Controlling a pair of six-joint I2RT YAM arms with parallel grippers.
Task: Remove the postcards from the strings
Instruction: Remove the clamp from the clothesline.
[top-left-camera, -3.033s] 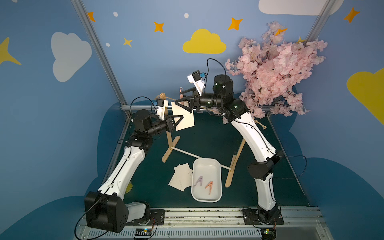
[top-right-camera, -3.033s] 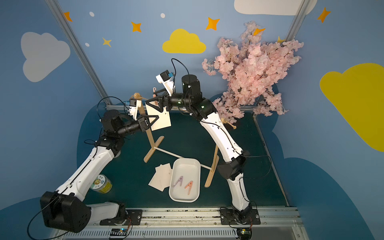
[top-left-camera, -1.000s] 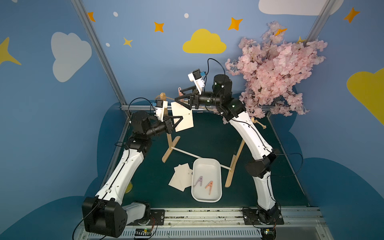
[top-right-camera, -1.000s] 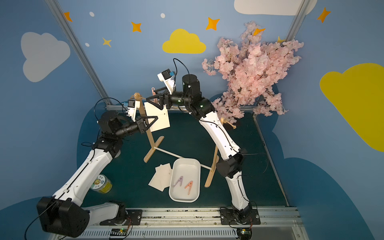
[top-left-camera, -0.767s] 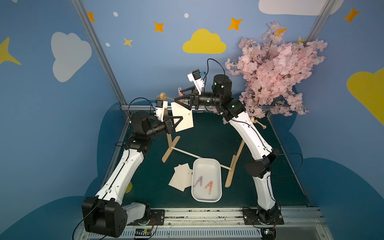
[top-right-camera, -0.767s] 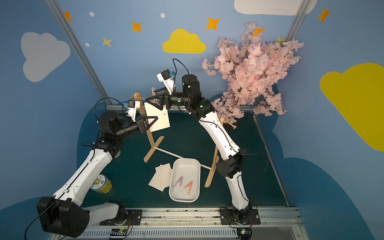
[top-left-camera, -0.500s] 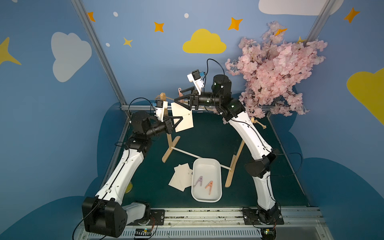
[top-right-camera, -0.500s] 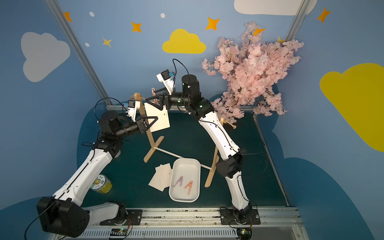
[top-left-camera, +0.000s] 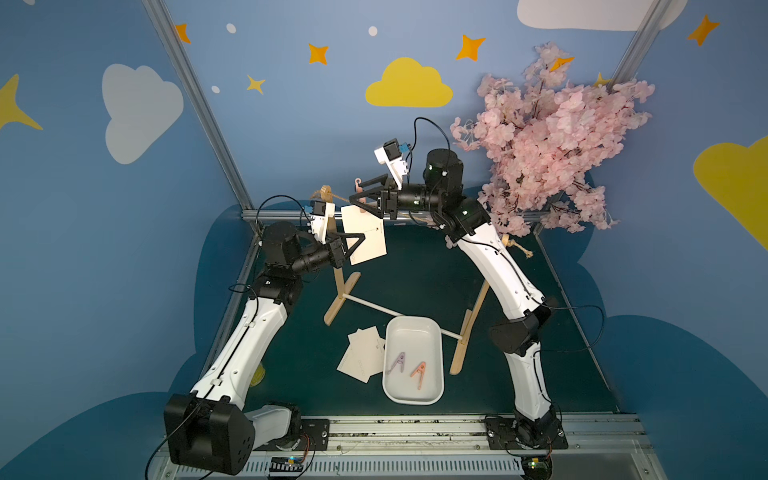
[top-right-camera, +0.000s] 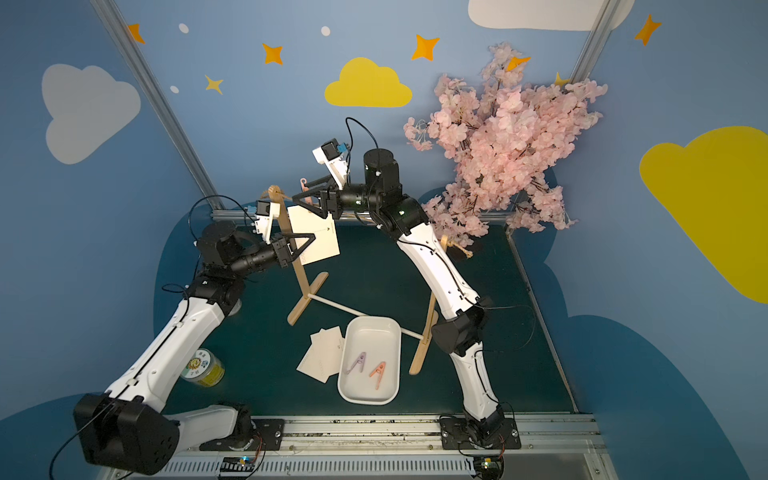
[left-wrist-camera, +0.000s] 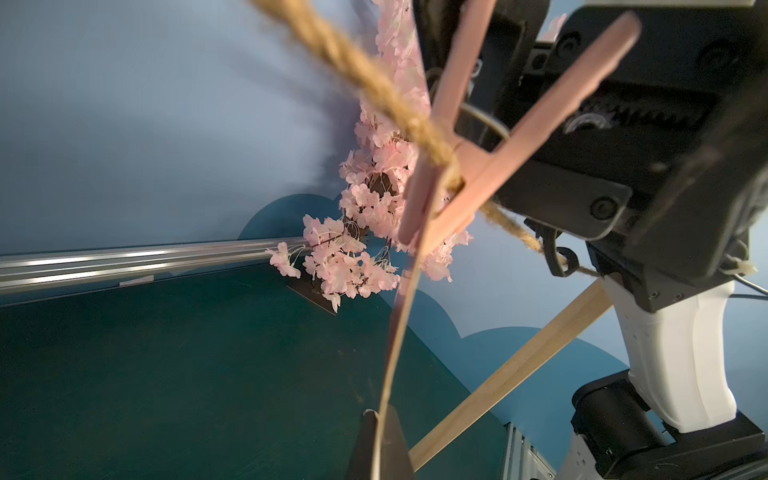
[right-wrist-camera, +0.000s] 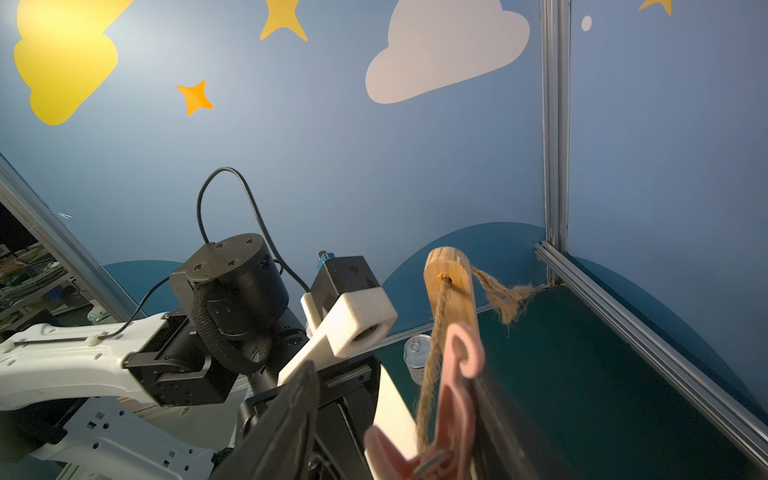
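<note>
One postcard (top-left-camera: 368, 237) (top-right-camera: 318, 241) hangs from the strings (top-left-camera: 338, 197) (left-wrist-camera: 374, 83) near the left wooden post, pinned by a pink clothespin (top-left-camera: 360, 200) (left-wrist-camera: 478, 166) (right-wrist-camera: 457, 395). My left gripper (top-left-camera: 361, 240) (top-right-camera: 312, 241) (left-wrist-camera: 380, 419) is shut on the card's left edge, which shows edge-on in the left wrist view. My right gripper (top-left-camera: 355, 193) (top-right-camera: 298, 191) (right-wrist-camera: 395, 374) straddles the pin's handles. One finger lies against a handle and the other stands apart from the pin. Two more postcards (top-left-camera: 361, 353) lie on the mat.
A white tray (top-left-camera: 411, 320) at the front holds two loose clothespins (top-left-camera: 397, 363). The stand's wooden posts (top-left-camera: 469, 328) and thin white dowel (top-left-camera: 374, 305) cross the mat's middle. A pink blossom branch (top-left-camera: 552, 137) fills the back right. A small tin (top-right-camera: 203, 368) sits front left.
My right gripper's jaws have narrowed around the pink clothespin. My left gripper stays shut on the hanging postcard in the same place.
</note>
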